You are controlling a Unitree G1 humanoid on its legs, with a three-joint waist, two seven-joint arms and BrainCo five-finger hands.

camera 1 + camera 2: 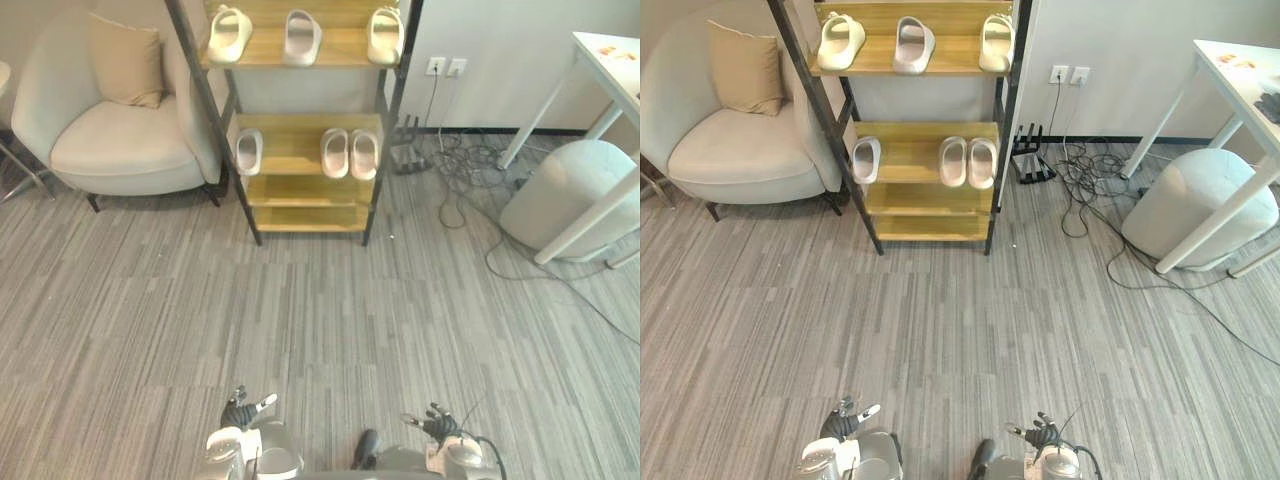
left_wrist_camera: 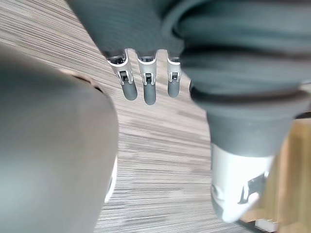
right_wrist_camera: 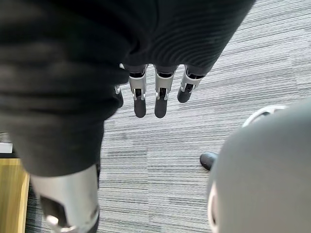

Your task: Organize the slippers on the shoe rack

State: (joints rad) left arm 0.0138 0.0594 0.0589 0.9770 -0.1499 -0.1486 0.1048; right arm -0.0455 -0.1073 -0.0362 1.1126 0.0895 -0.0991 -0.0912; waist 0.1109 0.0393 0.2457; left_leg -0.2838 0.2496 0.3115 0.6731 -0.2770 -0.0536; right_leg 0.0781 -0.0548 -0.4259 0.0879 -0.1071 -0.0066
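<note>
On the shoe rack (image 1: 290, 150), three upper slippers (image 1: 302, 36) are spaced along the top shelf. On the shelf below, a lone slipper (image 1: 248, 151) is set apart from a close pair (image 1: 336, 152). Well in front of the rack, the left hand (image 1: 245, 408) and right hand (image 1: 435, 422) are held low, fingers relaxed, nothing grasped. A slipper could be knocked off a shelf, or the rack's dark frame struck, if the approach is misjudged.
</note>
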